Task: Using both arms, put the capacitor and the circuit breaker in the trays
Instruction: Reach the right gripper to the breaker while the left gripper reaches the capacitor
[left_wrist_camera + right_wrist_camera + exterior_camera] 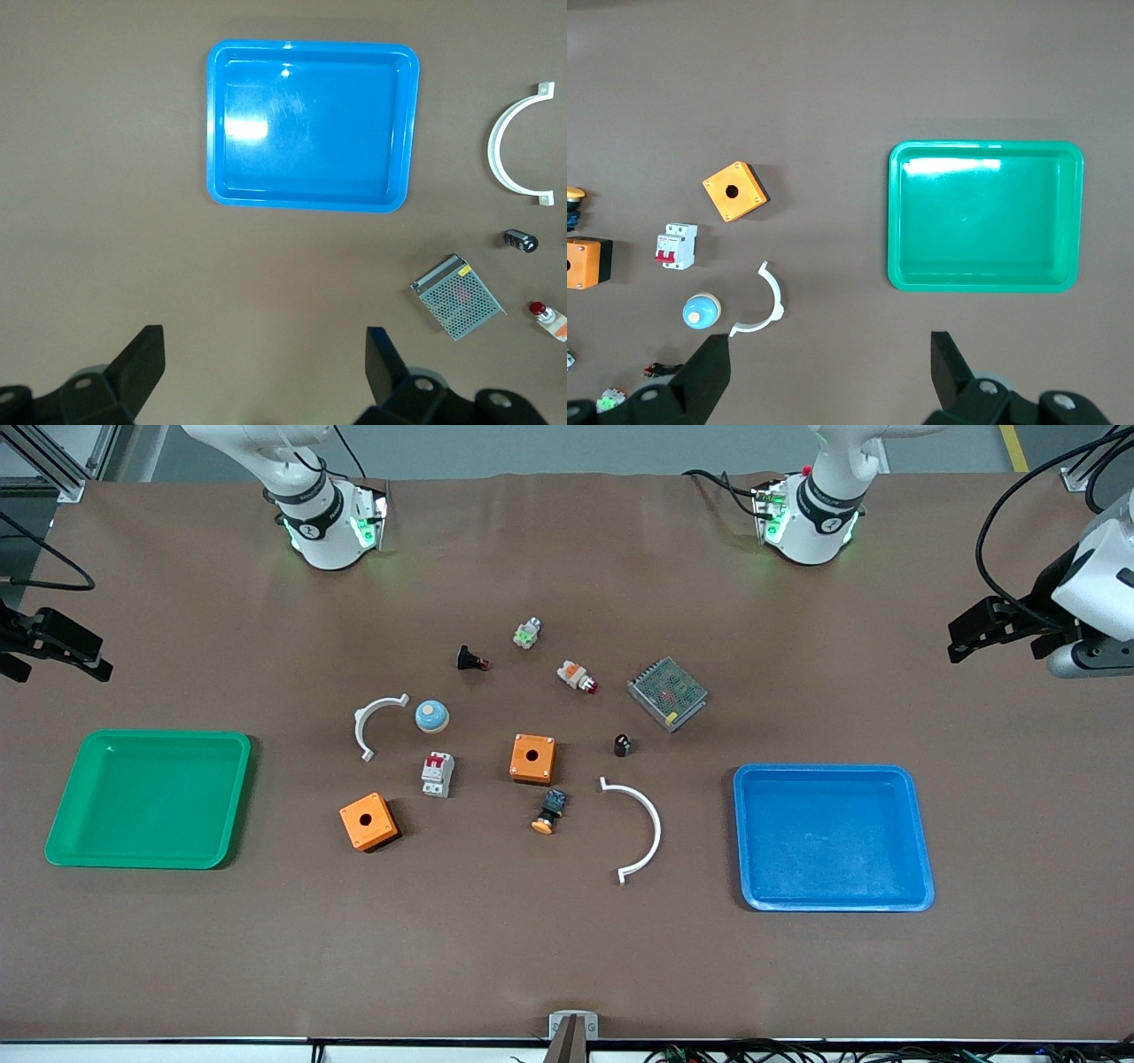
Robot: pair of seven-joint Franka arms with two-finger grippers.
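A brown worktop point(567, 957) carries a green tray point(146, 797) at the right arm's end and a blue tray point(833, 837) at the left arm's. Between them lie the breaker point(437, 773) and, nearer the blue tray, the capacitor point(622, 745). Left gripper point(966, 633) and right gripper point(75, 657) hang over the worktop's ends, jaws apart, holding nothing.

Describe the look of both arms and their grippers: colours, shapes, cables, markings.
Both arms are glossy white with rounded housings. Each base carries a black band with a small white mark and glowing green lights, and black cables trail from the bases. The left gripper and right gripper are black, angular and two-fingered, and their black fingers narrow toward the tips. A grey cylindrical part sits under the left wrist.
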